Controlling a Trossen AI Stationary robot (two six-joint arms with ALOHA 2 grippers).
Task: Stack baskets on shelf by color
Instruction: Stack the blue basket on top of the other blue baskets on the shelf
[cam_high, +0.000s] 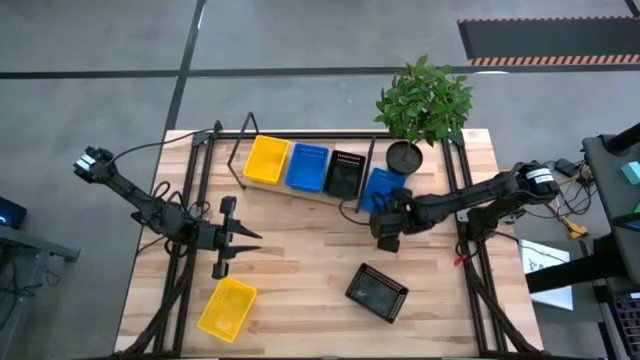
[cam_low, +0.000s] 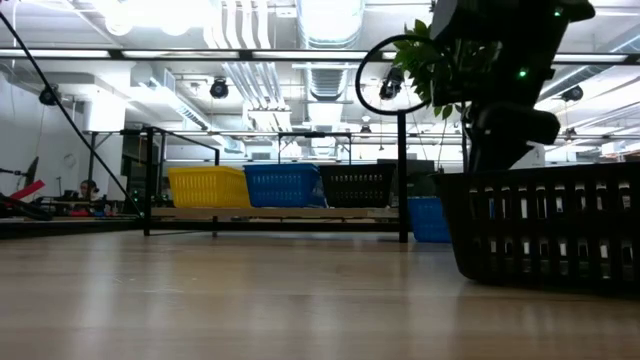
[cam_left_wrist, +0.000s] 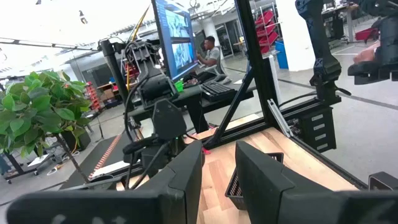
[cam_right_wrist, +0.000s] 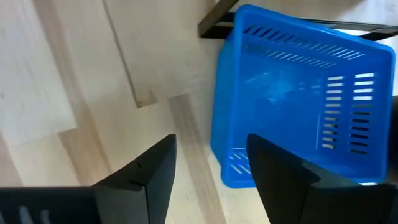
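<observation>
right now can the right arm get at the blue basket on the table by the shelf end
Probably yes: the right gripper hangs open just beside the blue basket, with only bare tabletop between them. The plant pot stands close behind.

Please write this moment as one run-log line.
shelf: yellow, blue, black baskets in a row | right gripper: open, by blue basket on table | left gripper: holds nothing | loose: yellow basket, black basket

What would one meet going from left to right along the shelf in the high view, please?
Yellow basket → blue basket → black basket, all on the shelf; then a second blue basket on the table beside it.
</observation>
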